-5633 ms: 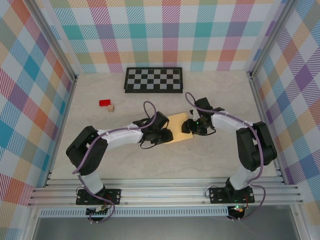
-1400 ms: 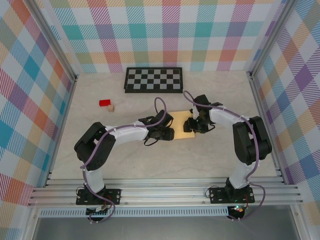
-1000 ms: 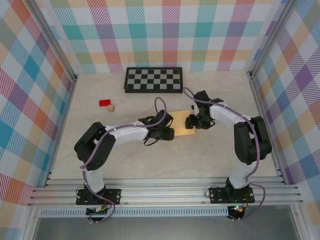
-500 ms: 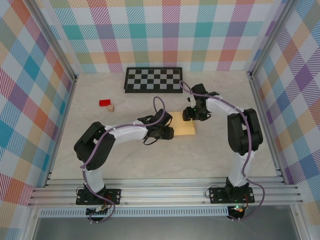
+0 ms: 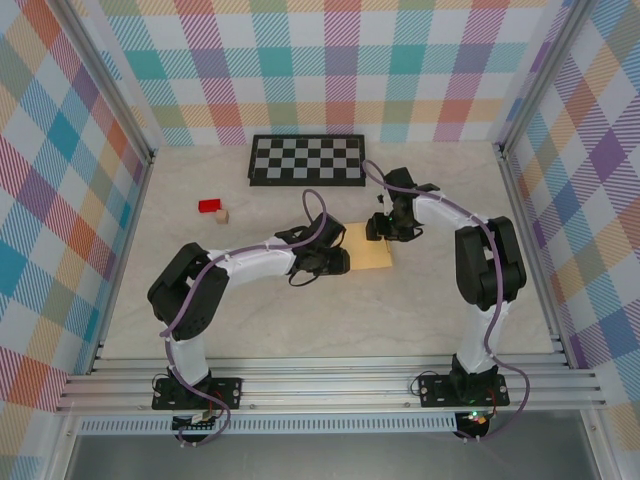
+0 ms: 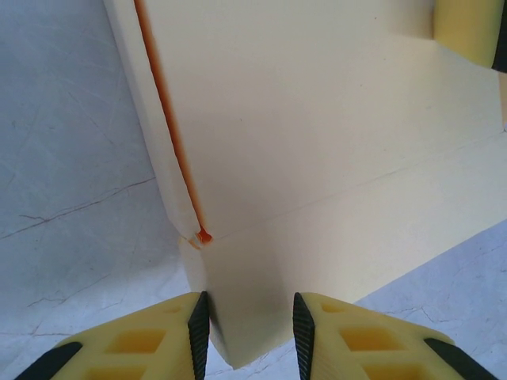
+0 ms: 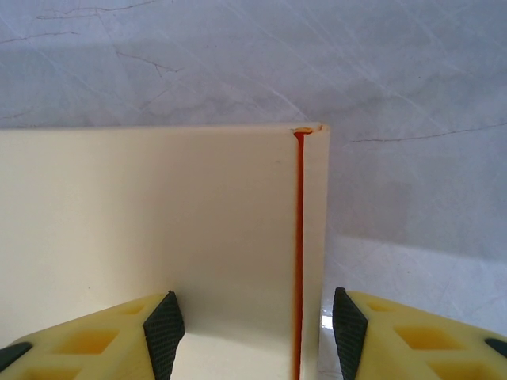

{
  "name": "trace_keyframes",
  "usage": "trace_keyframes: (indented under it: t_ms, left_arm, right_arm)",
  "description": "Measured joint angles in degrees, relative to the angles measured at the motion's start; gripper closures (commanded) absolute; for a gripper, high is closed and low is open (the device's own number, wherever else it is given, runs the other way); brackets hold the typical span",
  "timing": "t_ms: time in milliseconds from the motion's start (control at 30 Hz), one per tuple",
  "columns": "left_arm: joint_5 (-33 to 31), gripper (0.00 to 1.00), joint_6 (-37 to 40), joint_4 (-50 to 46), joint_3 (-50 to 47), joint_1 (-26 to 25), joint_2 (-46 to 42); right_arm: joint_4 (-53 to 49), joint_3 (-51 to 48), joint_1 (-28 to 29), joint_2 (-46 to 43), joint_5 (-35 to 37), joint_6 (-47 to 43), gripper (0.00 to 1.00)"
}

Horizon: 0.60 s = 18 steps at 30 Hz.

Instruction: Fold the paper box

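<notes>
The paper box (image 5: 370, 250) lies flat and tan on the table's middle. My left gripper (image 5: 338, 262) is at its left near corner. In the left wrist view that corner of the paper box (image 6: 301, 142) sits between the two black pads (image 6: 198, 328), which are still closing, so the left gripper (image 6: 250, 317) is not yet shut on it. An orange seam (image 6: 170, 119) runs along the lid's edge. My right gripper (image 5: 383, 228) hovers at the box's far edge. It (image 7: 255, 317) stands open over the paper box (image 7: 158, 222), with a gap between the right pad (image 7: 347, 324) and the box's side.
A black-and-white checkerboard (image 5: 307, 160) lies at the back of the table. A red block (image 5: 209, 206) and a tiny tan cube (image 5: 222, 215) sit at the back left. Plaid walls and metal rails (image 5: 520, 220) bound the table.
My right gripper has swung from the box's right side to its far edge. The left jaws have narrowed around the box's corner, and the left gripper has edged slightly toward the back.
</notes>
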Motion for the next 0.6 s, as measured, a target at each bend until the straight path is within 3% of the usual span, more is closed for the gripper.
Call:
trace_keyframes:
  t_ms: [267, 600]
  left_arm:
    - [-2.01, 0.70, 3.61, 0.48, 0.15, 0.07, 0.42]
    - [-1.31, 0.69, 4.48, 0.83, 0.20, 0.37, 1.05]
  right_arm:
    - [0.31, -0.20, -0.02, 0.00, -0.35, -0.17, 0.44]
    - [0.42, -0.31, -0.02, 0.00, -0.39, -0.26, 0.44]
